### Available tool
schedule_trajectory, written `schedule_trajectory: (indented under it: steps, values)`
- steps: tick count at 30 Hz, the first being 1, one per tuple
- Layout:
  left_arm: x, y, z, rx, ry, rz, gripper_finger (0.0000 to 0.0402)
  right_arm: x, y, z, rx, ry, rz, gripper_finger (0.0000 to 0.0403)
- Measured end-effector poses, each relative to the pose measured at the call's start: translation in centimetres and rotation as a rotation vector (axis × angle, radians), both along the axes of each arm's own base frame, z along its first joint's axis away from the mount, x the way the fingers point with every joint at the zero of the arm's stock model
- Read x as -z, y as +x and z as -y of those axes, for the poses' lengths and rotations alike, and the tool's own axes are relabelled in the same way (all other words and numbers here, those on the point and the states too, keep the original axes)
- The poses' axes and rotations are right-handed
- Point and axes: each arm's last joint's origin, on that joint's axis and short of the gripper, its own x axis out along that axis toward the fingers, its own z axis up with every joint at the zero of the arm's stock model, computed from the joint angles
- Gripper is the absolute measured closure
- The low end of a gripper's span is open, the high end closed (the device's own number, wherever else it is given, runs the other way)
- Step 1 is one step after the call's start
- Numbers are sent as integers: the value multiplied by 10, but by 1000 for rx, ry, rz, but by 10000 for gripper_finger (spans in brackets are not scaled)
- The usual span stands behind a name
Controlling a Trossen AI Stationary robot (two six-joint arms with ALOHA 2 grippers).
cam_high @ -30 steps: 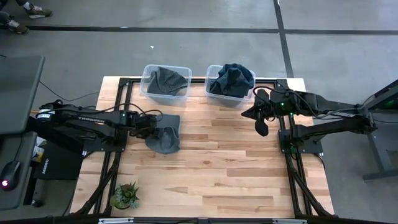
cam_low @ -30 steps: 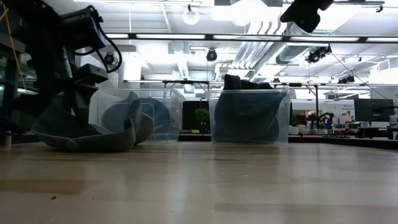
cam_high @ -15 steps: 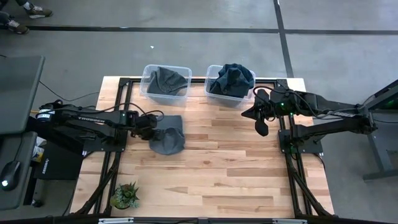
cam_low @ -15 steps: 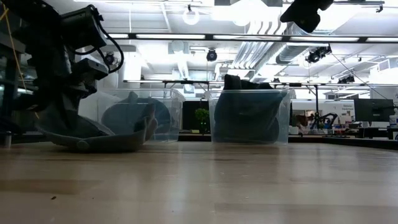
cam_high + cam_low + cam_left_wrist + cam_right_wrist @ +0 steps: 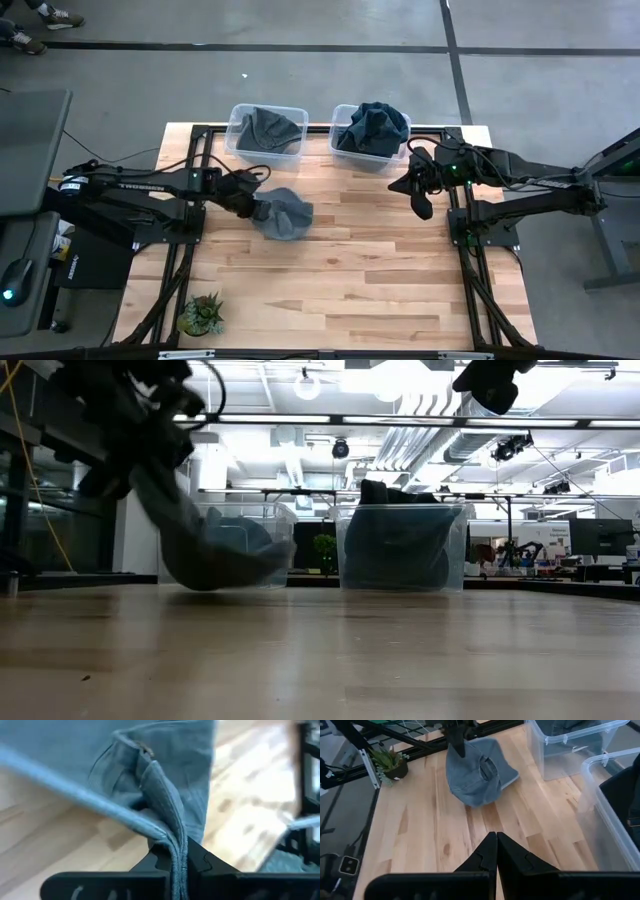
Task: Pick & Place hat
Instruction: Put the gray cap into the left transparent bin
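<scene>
Left gripper [image 5: 252, 205] clamped on edge of grey denim hat [image 5: 283, 214]; left wrist view shows fabric fold [image 5: 170, 827] pinched between closed fingers, detail hidden from above. High view: hat hangs just beyond gripper, over wooden table [image 5: 380, 270], near left clear bin [image 5: 267, 133]. Low view: hat [image 5: 205, 555] lifted, its lowest part close to tabletop; contact unclear. Right gripper [image 5: 418, 195] fingers together, holding nothing, beside right clear bin [image 5: 370, 132]; right wrist view shows hat [image 5: 475, 772] well ahead, potted plant [image 5: 390, 765] beyond.
</scene>
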Motion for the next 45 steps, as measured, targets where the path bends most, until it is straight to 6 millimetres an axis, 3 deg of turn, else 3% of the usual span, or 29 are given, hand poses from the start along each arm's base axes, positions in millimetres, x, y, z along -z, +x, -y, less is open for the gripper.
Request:
schedule_trajectory:
  steps: [10, 17, 29, 39, 45]
  values:
    - [-50, 11, -1, 52, 76, 162, 400, -2, 1, -2, -81, 14, 23, 402]
    - [-78, 16, -3, 40, 154, 264, 401, -2, 1, -1, -38, 44, 27, 402]
    - [-109, 28, -6, 15, 289, 573, 401, -12, 6, 1, 98, 129, 141, 402]
    - [-132, 31, -13, -166, 556, 747, 401, -22, 10, 6, 213, 61, 256, 402]
    - [-139, 35, -17, -253, 707, 779, 401, -25, 26, 8, 208, 31, 329, 379]
